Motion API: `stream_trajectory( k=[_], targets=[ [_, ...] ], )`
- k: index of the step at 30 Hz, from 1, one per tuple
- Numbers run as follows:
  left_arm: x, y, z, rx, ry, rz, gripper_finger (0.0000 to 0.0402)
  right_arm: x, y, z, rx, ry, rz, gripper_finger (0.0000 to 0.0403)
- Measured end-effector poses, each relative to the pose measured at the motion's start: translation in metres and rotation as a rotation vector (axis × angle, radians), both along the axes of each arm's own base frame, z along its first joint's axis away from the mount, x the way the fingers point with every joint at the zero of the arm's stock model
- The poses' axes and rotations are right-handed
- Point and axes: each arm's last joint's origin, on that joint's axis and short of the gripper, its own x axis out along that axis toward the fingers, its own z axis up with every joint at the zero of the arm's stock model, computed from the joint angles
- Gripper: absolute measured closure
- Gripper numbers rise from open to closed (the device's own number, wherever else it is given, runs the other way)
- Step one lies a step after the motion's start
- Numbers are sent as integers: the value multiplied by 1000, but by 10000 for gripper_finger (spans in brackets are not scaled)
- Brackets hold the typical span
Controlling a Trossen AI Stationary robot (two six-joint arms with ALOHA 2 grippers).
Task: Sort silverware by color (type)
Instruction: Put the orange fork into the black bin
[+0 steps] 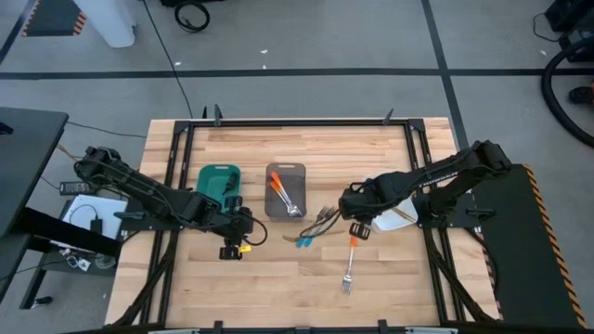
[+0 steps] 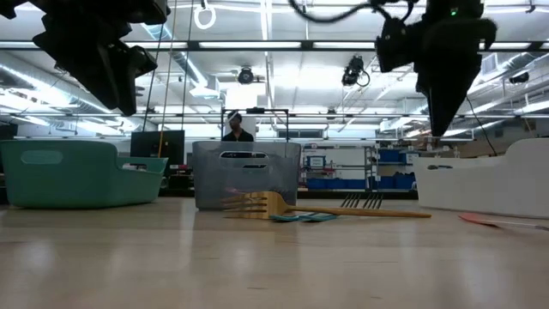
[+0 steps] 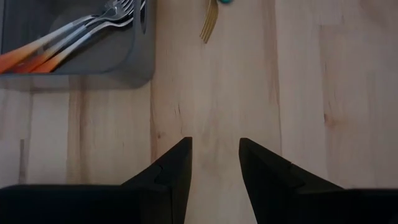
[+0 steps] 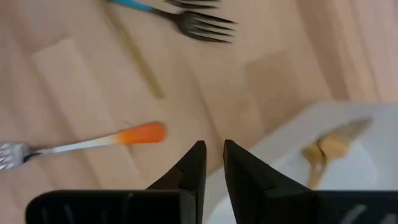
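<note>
From above, sorting stood midway: the orange-handled metal fork (image 1: 350, 264) lay loose on the wooden worktop (image 1: 278, 288), needing a pick-up toward the grey rectangular tray (image 1: 285, 190). The left wrist view showed the left gripper (image 3: 214, 149) empty, jaws apart. The right wrist view showed the right gripper (image 4: 214, 152) nearly closed, holding nothing.

Three trays (image 1: 219, 178), three orange-handled forks (image 3: 56, 43) in the grey one

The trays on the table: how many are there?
3. The teal tray is at the left, the grey tray with orange-handled forks is in the middle, and the white tray is at the right, partly hidden under the right arm.
</note>
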Motion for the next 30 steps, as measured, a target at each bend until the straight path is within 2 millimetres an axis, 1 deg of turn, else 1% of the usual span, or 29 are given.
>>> stream_trajectory(
  k=[3, 7, 11, 16, 19, 23, 25, 30],
  targets=[
    [0, 0, 0, 0, 0, 0, 260, 1, 9, 0, 8, -27, 57, 339],
    [0, 0, 0, 0, -1, -1, 260, 0, 17, 1, 12, -38, 90, 332],
    [0, 0, 0, 10, -6, 5, 260, 0, 20, 1, 47, -40, 53, 308],
    [1, 1, 1, 24, -26, 17, 260, 4, 27, 1, 54, -92, 70, 271],
    [2, 0, 1, 13, -33, 33, 260, 9, 34, -5, 37, -106, 86, 256],
    [2, 0, 1, -3, -34, 63, 260, 16, 42, -20, 39, -77, 108, 247],
    [2, 0, 1, -11, -33, 79, 260, 19, 47, -25, 52, -71, 154, 245],
    [0, 1, 0, -37, -14, 140, 260, 24, 67, -33, 62, -105, 332, 245]
  ],
)
